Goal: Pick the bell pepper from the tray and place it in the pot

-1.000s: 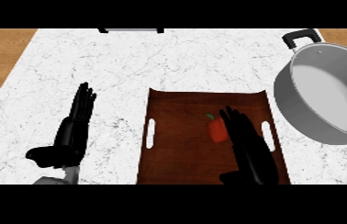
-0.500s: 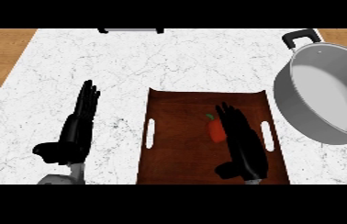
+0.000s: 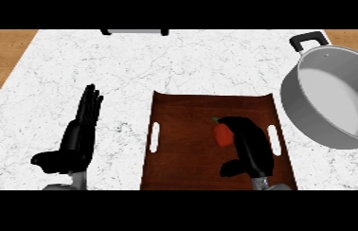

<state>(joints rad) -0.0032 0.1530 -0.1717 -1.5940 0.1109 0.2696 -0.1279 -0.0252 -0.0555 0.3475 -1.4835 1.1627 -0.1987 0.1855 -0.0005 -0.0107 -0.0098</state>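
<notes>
Right hand (image 3: pixel 252 147): fingers, straight half a second ago, now curl round the right side of the small red bell pepper (image 3: pixel 221 135). The pepper is unmoved on the brown wooden tray (image 3: pixel 189 111). Judgement: grasp closing, lift next. Grey steel pot (image 3: pixel 328 107) sits far right.

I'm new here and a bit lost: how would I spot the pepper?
Find the brown tray on the white counter, left of the big grey pot. On its right half lies the pepper, just left of the black right hand. It is the only red thing there, small, with a green stem.
</notes>
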